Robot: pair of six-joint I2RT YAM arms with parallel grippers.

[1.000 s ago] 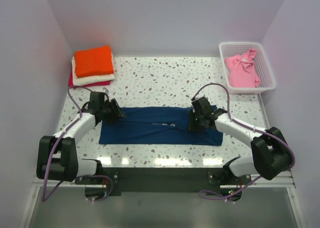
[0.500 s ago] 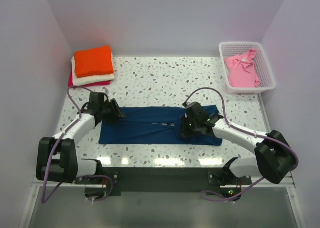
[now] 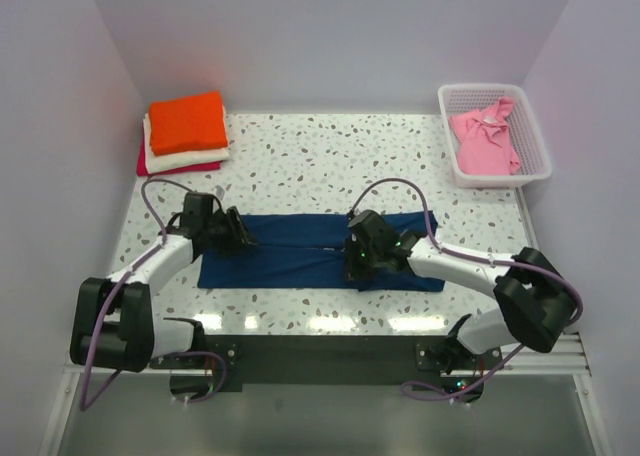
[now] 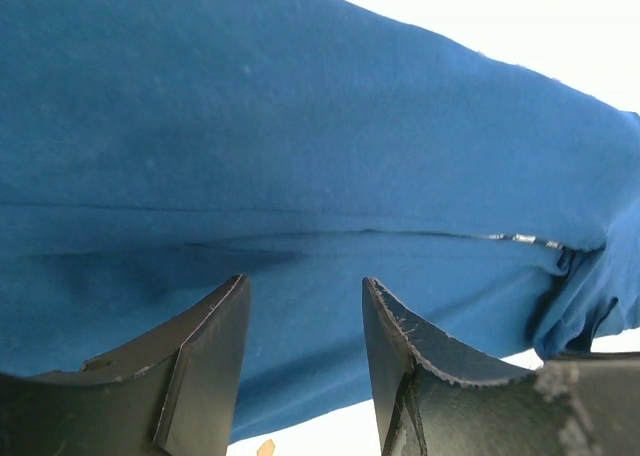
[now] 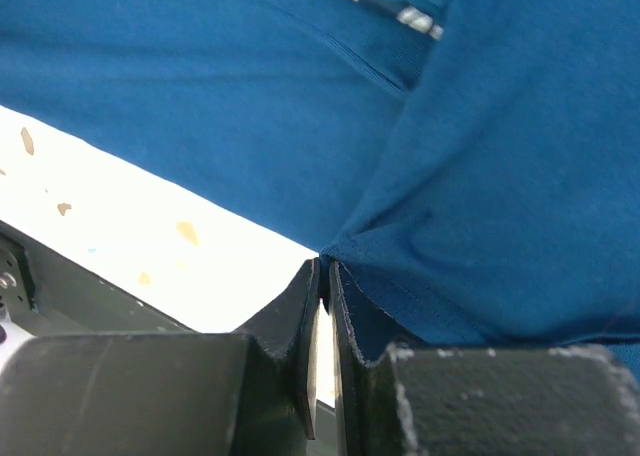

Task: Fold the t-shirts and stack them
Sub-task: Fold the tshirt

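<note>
The navy blue t-shirt (image 3: 290,256) lies as a long strip across the front of the table. My left gripper (image 3: 243,238) is open over its left end; in the left wrist view its fingers (image 4: 303,286) stand apart just above the blue cloth (image 4: 300,126). My right gripper (image 3: 352,266) is near the strip's middle, shut on an edge of the shirt. In the right wrist view the jaws (image 5: 325,264) pinch a hemmed corner of the blue cloth (image 5: 520,176), which is drawn over the layer below. The pink t-shirt (image 3: 485,141) lies crumpled in the basket.
Folded orange (image 3: 187,122), cream (image 3: 170,159) and magenta (image 3: 150,166) t-shirts are stacked at the back left. The white lattice basket (image 3: 540,146) stands at the back right. Walls close in both sides. The table's front edge (image 5: 90,276) lies just beyond the shirt.
My right gripper has moved left along the strip, from its right end to near its middle, drawing the shirt's edge with it. My left gripper has shifted slightly toward the front.
</note>
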